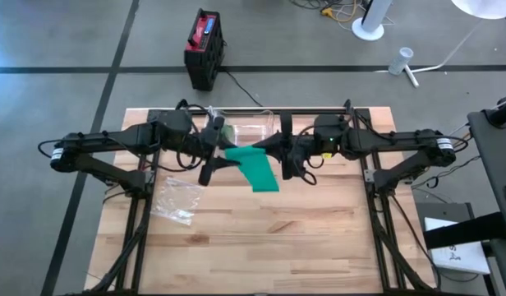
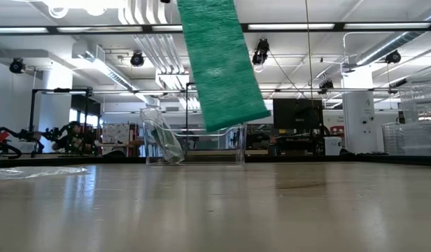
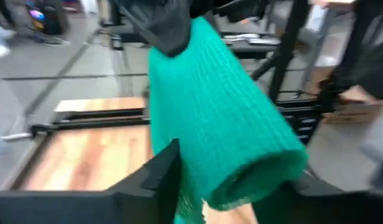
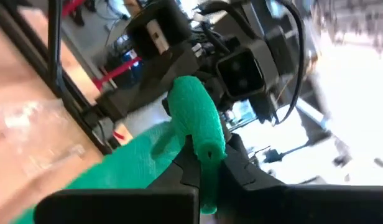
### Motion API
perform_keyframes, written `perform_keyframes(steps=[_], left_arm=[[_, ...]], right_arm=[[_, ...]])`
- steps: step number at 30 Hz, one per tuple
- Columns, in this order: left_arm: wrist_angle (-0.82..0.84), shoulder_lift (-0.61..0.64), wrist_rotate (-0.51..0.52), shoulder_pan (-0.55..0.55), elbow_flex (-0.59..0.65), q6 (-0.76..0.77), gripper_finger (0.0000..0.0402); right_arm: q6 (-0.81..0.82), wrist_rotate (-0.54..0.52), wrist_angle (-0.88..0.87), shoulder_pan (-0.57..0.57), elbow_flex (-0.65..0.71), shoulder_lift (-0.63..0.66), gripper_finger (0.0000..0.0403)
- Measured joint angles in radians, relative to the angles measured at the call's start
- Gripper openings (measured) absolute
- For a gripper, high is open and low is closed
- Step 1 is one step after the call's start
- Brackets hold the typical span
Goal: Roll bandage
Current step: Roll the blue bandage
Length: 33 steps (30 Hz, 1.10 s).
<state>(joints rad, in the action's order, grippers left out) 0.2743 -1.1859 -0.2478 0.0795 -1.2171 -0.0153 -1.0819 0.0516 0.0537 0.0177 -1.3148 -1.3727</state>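
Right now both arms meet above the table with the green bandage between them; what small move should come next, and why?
Probably the left gripper should let go fully and re-grip after a turn. The right gripper is shut on the green bandage roll, the left fingers stand beside it, and a long tail hangs loose above the table, so more winding is needed.

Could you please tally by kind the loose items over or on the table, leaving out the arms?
Green bandage: 1, held in the air between the two grippers
Clear plastic box: 1, at the table's far edge
Clear plastic bag: 1, flat on the wood
Greenish packet: 1, inside the clear box
Total: 4
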Motion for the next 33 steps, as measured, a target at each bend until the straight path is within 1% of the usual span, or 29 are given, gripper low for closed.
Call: perform_keyframes(steps=[4,11,15,18,20,23,26,33], left_arm=[[-0.011,0.013,-0.061,0.000,0.000,0.059,0.0218],[-0.043,0.021,-0.078,0.001,0.000,0.103,0.0307],[-0.058,0.021,-0.079,0.002,0.000,0.104,0.0343],[-0.067,0.021,-0.074,0.004,0.000,0.128,0.0355],[-0.072,0.017,-0.066,0.006,0.000,0.164,0.0352],[-0.068,0.013,-0.065,0.006,0.000,0.195,0.0327],[-0.072,0.004,-0.068,0.006,0.000,0.230,0.0285],[-0.071,-0.003,-0.068,0.013,0.000,0.290,0.0167]], right_arm=[[-0.093,0.003,0.011,-0.005,0.000,0.000,0.0009],[-0.230,0.008,0.009,-0.004,0.000,0.000,0.0009],[-0.301,0.009,0.003,-0.005,0.000,0.000,0.0009],[-0.354,0.009,0.002,-0.004,0.000,0.000,0.0009],[-0.412,0.005,-0.003,-0.004,0.000,0.000,0.0009],[-0.488,0.001,-0.005,-0.004,0.000,0.000,0.0009],[-0.562,-0.003,-0.012,-0.004,0.000,0.000,0.0009],[-0.703,-0.027,-0.060,-0.005,0.000,0.000,0.0009]])
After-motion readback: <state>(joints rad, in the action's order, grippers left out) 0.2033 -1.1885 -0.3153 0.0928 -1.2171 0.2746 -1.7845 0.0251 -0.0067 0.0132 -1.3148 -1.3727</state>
